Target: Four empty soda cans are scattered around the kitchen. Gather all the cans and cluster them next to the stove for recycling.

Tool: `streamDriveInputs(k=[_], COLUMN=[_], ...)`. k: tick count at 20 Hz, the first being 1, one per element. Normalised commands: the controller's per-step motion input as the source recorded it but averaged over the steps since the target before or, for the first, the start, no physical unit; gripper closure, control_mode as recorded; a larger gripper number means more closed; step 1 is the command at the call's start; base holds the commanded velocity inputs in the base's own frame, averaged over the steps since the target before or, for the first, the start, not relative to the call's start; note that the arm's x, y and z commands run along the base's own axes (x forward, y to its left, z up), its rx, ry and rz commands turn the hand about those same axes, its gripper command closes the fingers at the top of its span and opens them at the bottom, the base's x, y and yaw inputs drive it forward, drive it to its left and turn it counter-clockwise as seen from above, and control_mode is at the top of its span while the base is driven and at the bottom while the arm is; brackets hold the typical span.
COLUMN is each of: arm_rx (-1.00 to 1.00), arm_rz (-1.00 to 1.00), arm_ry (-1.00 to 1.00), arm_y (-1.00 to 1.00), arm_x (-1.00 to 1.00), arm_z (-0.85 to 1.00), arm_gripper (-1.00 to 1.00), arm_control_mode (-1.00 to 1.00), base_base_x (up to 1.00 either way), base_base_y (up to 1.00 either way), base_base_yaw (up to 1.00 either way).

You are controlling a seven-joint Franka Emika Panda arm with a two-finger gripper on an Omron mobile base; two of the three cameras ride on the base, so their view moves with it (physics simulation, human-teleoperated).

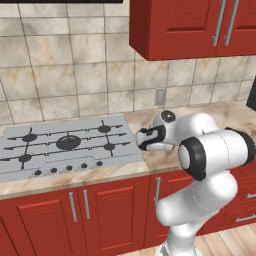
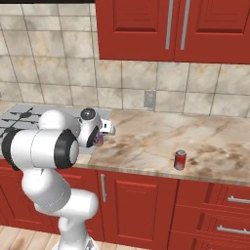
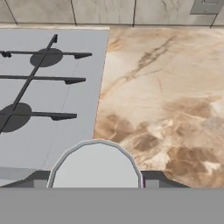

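We see the arm folded low over the counter point(image 2: 205, 141), elbow raised toward the cameras, forearm reaching forward and the hand dropped just right of the stove point(image 1: 55, 145).

In the right base view the gripper point(image 2: 100, 139) sits at the stove's right edge, and a purple can point(image 2: 99, 140) shows under the wrist, mostly hidden by the hand. In the left base view the gripper point(image 1: 141, 140) hangs just beside the cooktop's right edge, over the beige marbled surface.

From the hand view, a silvery round can top point(image 3: 96, 166) fills the lower middle, with a thin purple sliver along its right side. The dark fingers point(image 3: 151, 176) stand on either side of it, close against it. We read the pincer as narrowed around the purple can. Whether the can's base touches the counter, we cannot tell.

The stove's right burners point(image 3: 26, 83) lie left of the can in that view; bare counter lies to the right.

One red can point(image 2: 180, 159) stands upright near the counter's front edge, well apart from the stove, to the right of the arm.
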Motion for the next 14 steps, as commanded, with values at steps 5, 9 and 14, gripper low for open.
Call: streamDriveInputs(k=[5,9,14], arm_rx=[0.0,0.0,0.0], arm_rz=[0.0,0.0,0.0], arm_ry=[0.0,0.0,0.0], arm_y=[-0.1,-0.11,-0.1], arm_x=[0.32,0.34,0.34], arm_z=[0.0,0.0,0.0], arm_gripper=[1.0,1.0,1.0], arm_control_mode=[-1.0,-1.0,-1.0], base_base_x=[0.0,0.0,0.0], base_base_y=[0.0,0.0,0.0], base_base_yaw=[0.0,0.0,0.0])
